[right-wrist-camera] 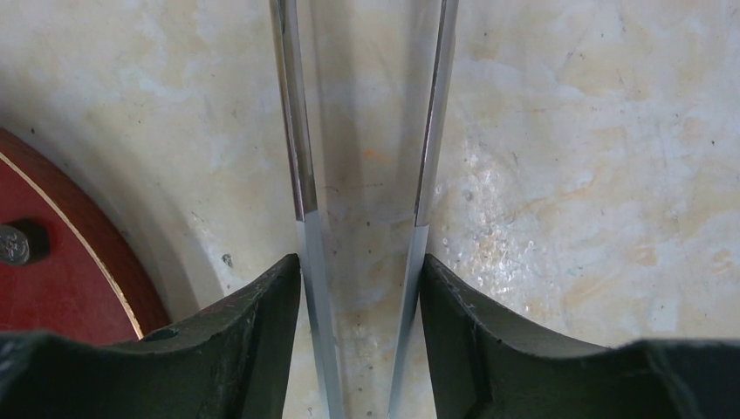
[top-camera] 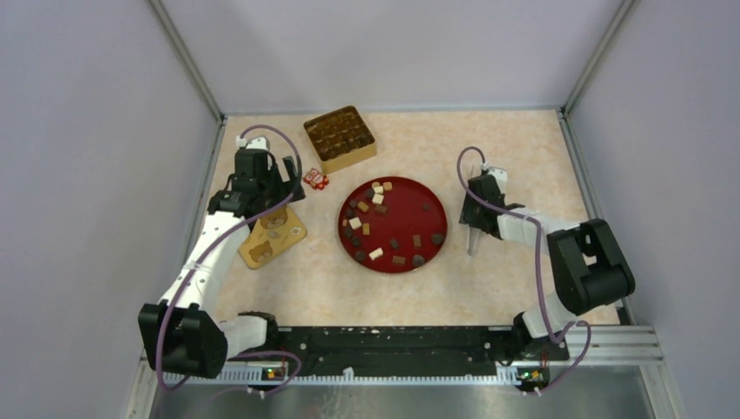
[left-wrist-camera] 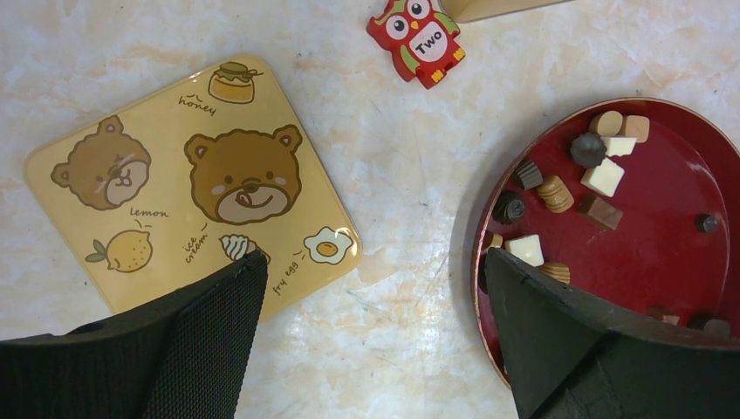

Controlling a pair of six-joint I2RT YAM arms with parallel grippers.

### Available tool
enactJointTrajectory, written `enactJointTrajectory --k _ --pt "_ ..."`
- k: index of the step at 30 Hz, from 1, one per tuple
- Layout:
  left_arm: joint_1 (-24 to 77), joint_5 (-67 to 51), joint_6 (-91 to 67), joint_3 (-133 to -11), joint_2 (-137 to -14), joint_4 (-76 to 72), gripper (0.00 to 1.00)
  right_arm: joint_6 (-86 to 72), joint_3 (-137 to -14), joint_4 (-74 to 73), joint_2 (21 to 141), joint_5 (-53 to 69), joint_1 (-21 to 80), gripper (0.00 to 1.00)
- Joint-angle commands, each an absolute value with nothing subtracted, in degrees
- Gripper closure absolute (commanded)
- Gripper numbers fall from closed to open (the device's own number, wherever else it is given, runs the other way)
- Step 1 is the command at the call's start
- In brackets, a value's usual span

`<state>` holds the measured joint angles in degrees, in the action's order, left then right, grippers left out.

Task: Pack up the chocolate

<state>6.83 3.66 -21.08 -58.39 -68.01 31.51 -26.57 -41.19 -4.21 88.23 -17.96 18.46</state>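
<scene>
Progress is judged partial at best. About twenty chocolate pieces point(top-camera: 355, 223), dark lumps and tan or cream cubes, lie loose on the red plate point(top-camera: 408, 208) at the middle of the table point(top-camera: 489, 148). The gridded box point(top-camera: 339, 137) stands open near the far edge, left of centre. Its cells look dark, but how many are filled cannot be told from the top view. The bear-printed lid point(left-wrist-camera: 188, 183) lies flat near the left edge, apart from the box, so closing is not yet done.

The right gripper point(right-wrist-camera: 362, 271) has its jaws clamped on metal tweezers point(right-wrist-camera: 301, 131), whose two blades stand parted over bare table just beside the plate's right rim. No piece is between the blades. The left gripper point(left-wrist-camera: 375, 260) hovers between lid and plate, jaws wide apart and holding nothing.

Remaining work: transfer every piece from plate to box, then presumably fit the lid.
</scene>
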Motion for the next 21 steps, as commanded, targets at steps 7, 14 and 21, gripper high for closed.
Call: enactJointTrajectory --k 7,14,21 --pt "6.77 3.43 -21.01 -59.23 -67.55 29.86 0.01 -25.77 -43.33 -6.63 88.31 -16.75 17.87 0.74" --pt "6.77 3.95 -20.74 -59.94 -67.57 30.05 0.01 -20.49 -49.46 -15.42 79.55 -13.97 17.87 0.9" --pt "6.77 3.69 -20.92 -60.11 -68.28 29.67 0.01 -11.34 -61.21 -30.1 77.37 -1.9 22.5 0.9"
